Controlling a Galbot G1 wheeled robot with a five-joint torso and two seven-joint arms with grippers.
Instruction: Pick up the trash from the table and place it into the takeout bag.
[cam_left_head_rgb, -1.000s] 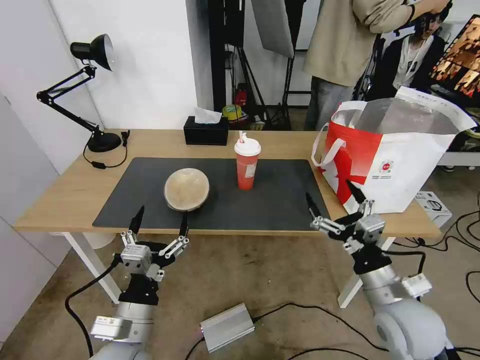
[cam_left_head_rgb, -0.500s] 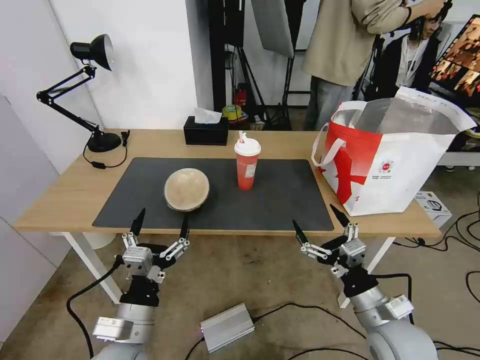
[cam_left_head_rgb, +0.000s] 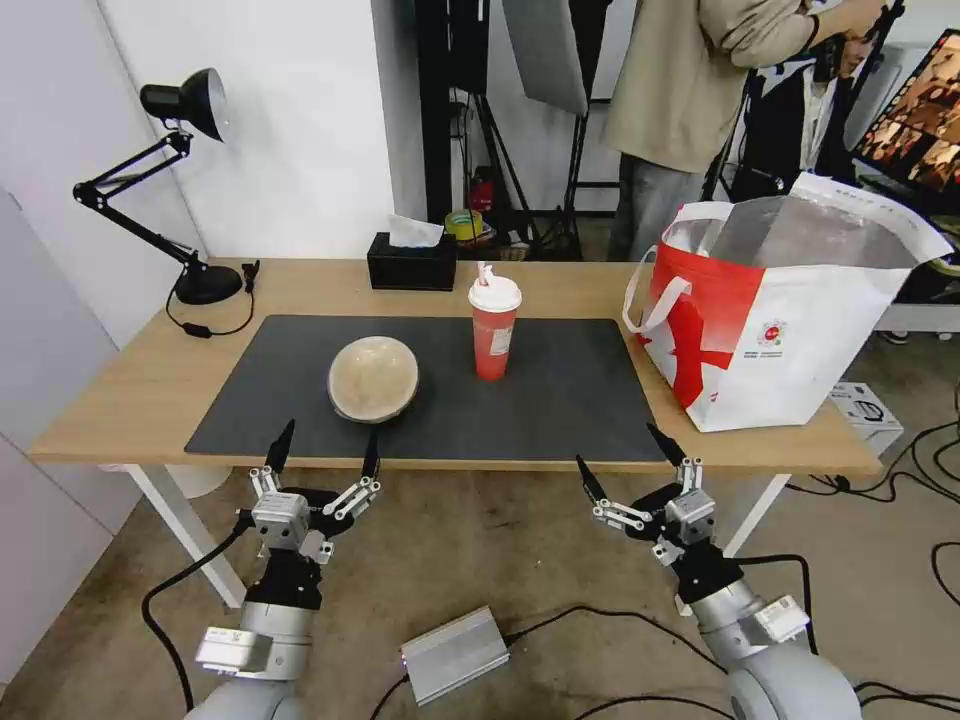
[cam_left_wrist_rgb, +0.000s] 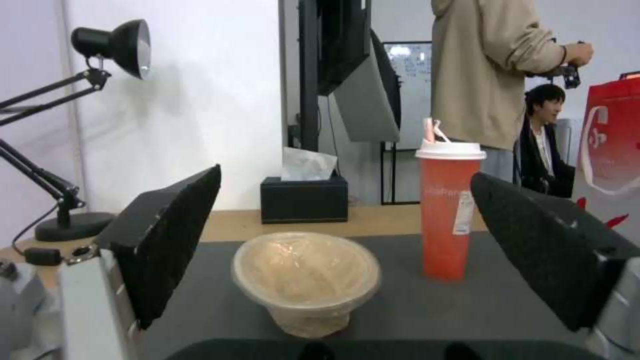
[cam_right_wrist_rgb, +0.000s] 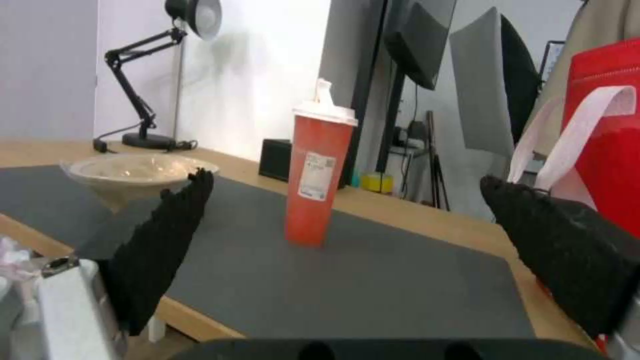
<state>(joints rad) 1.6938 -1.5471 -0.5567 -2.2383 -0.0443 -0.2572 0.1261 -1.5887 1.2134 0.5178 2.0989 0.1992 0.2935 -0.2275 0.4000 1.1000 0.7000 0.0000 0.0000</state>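
Note:
On the dark mat of the table (cam_left_head_rgb: 130, 390) lies a beige dome-shaped bowl (cam_left_head_rgb: 373, 378) (cam_left_wrist_rgb: 307, 275) (cam_right_wrist_rgb: 133, 172). A red cup (cam_left_head_rgb: 494, 330) (cam_left_wrist_rgb: 448, 210) (cam_right_wrist_rgb: 319, 177) with white lid and straw stands to its right. The red-and-white takeout bag (cam_left_head_rgb: 790, 320) (cam_right_wrist_rgb: 600, 145) stands open at the table's right end. My left gripper (cam_left_head_rgb: 328, 440) (cam_left_wrist_rgb: 345, 177) hangs open above table height at the front edge, in line with the bowl. My right gripper (cam_left_head_rgb: 617, 448) (cam_right_wrist_rgb: 345, 179) is open too, above table height at the front edge, between cup and bag. Neither holds anything.
A black tissue box (cam_left_head_rgb: 411, 262) sits at the back edge behind the cup, and a black desk lamp (cam_left_head_rgb: 190, 180) stands at the back left. A silver box (cam_left_head_rgb: 455, 655) and cables lie on the floor under me. A person stands behind the table.
My right gripper has dropped down and to the left, from beside the bag's front corner to the table's front edge, still above table height. The left gripper has barely moved.

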